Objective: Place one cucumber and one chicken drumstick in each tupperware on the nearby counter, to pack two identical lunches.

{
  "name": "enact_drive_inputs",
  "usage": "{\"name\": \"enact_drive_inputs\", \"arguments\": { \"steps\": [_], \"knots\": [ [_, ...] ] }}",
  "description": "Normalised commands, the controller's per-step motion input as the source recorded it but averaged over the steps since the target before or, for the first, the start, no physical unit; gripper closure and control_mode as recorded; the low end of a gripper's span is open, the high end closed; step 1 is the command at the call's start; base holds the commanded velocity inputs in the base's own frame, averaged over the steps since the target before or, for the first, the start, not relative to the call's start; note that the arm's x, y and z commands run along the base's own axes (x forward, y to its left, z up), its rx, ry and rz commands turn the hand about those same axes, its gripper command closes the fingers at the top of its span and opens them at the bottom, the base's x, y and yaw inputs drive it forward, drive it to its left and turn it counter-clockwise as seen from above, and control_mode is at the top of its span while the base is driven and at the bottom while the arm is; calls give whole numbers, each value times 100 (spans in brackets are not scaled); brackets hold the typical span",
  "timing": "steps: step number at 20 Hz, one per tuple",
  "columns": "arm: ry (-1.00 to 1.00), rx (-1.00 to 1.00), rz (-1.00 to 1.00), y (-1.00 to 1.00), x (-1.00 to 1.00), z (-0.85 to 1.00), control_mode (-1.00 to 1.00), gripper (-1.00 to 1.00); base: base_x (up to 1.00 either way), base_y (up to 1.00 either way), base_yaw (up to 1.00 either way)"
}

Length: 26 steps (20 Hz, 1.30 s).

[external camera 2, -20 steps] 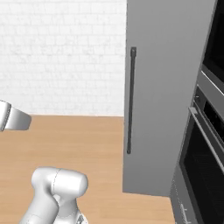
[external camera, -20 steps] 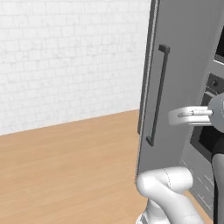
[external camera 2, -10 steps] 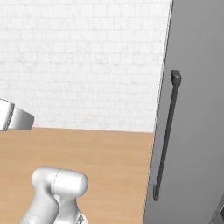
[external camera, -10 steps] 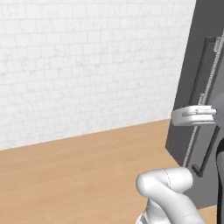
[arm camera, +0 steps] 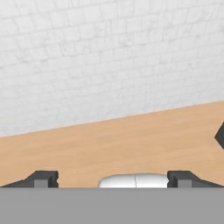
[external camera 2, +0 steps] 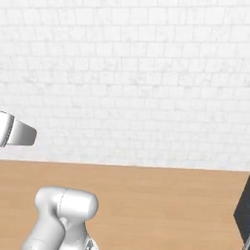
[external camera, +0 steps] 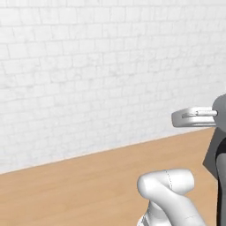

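Field note: the frames give a white brick wall (external camera: 88, 66) running across the background, with a light tan wooden floor (external camera: 79, 185) meeting it along a slanted line. No cucumber, drumstick or tupperware can be placed from these frames, nor the worktop that would carry them, so where they lie cannot be told. In the hand view the pincer (arm camera: 113, 178) is spread wide, its two dark fingertips (arm camera: 43, 178) standing far apart near the lower corners with the white rounded top of the robot's own arm and some floor between them and nothing held. The same white wall (arm camera: 109, 57) and tan floor (arm camera: 131, 140) lie ahead of it. In the left base view the arm's white elbow (external camera: 165, 183) bulges at lower centre-right, and a grey-white link (external camera: 194, 118) juts level from the right edge at mid height. A dark slab (external camera: 218, 154), the edge of some tall unit, cuts in at the right margin below that link; its kind cannot be told. In the right base view the elbow (external camera 2: 66, 207) sits lower left, and a dark corner (external camera 2: 242, 215) pokes in at the lower right.
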Motion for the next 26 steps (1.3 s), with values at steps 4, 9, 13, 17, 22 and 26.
{"name": "enact_drive_inputs", "arguments": {
  "steps": [4,9,13,17,22,26],
  "knots": [
    [0,0,0,0,0,0,100,-100,86,57,-31],
    [0,0,0,0,0,0,100,-100,74,56,-57],
    [0,0,0,0,0,0,100,-100,65,32,-64],
    [0,0,0,0,0,0,100,-100,57,14,-64],
    [0,0,0,0,0,0,100,-100,58,27,-63],
    [0,0,0,0,0,0,100,-100,62,9,-60]
  ]
}}
